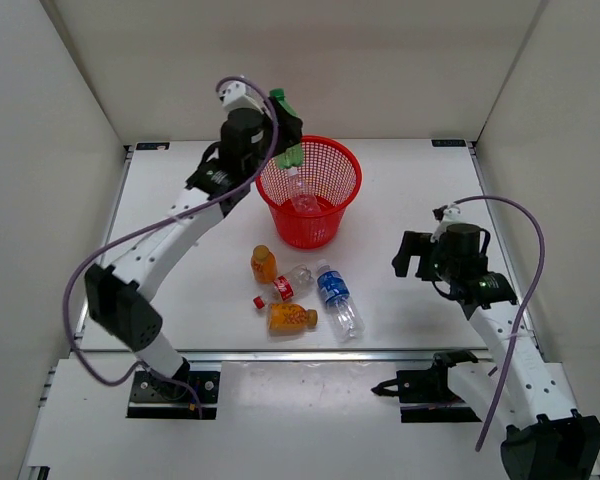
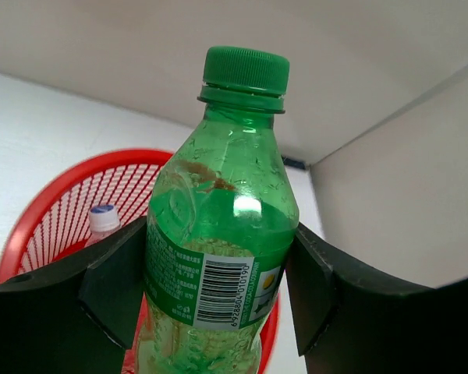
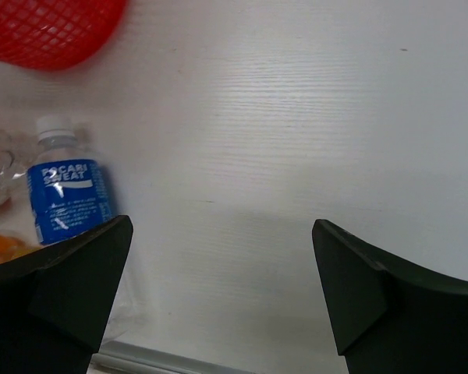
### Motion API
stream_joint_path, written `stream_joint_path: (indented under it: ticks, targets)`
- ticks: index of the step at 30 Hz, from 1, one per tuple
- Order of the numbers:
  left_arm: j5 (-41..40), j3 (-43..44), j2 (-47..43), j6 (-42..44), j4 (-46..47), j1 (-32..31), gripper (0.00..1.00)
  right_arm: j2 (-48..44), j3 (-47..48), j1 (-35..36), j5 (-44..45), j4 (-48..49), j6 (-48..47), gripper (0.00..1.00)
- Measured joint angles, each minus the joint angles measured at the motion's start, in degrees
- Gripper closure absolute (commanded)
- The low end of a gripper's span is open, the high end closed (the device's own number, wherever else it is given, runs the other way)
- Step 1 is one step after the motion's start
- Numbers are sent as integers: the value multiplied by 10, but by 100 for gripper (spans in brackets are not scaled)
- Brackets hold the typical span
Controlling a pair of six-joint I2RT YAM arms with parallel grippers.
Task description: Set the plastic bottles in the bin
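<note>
Top external view, from the left: my left gripper (image 1: 283,138) is clamped on the green bottle (image 1: 291,153), cap uppermost, high above the near-left rim of the bin (image 1: 352,168); left wrist view agrees, both jaws pressed against the labelled body, with the red mesh showing below and behind it; whether the bottle hangs fully inside the rim line I cannot tell. One plain clear bottle (image 1: 302,201) lies in the bin.

In front of the bin, four bottles sit close together on the table (image 1: 410,185): the upright orange bottle (image 1: 264,264); the red-label bottle (image 1: 290,285) lying beside it; the lying orange bottle (image 1: 291,317) nearest me; the blue-label bottle (image 1: 337,299) lying at the right of the group. Well to the right of them, my right gripper (image 1: 412,256) hangs over bare table, jaws spread wide and holding nothing; its wrist view shows the blue-label bottle off to its left.

I judge this to be the drop of the second bottle of six. The next move calls for nudging the left arm a little rightward toward the bin's middle, so the base clears the lattice, and only then letting go; released too near the rim, the bottle could glance off and roll away. After that, the right arm is best placed for the blue-label bottle.
</note>
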Motion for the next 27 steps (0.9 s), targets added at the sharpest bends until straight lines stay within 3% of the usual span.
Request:
stream_joint_path:
  ticks: [1,4,5,11,18,22,27]
  targets:
    - [2,8,24,0,3,-3,38,-2,-1,11,-1,1,-3,3]
    - [7,22,91,0,-10,-13,16,-5,-3,77,9,6,-7,2]
    - [8,30,110,3,-22,-16,2,-4,-4,104,18,8,-8,2]
    - [6,99,158,24,-85,-52,1,37,-4,207,39,19,-11,1]
    - [2,44,17,47,-110,-69,1,101,-3,288,35,64,-22,0]
    - [0,-72,-112,45,-121,-65,1,151,2,334,35,94,-28,2]
    - [21,-280,-273,11,-177,-24,2,216,2,362,41,136,-30,8]
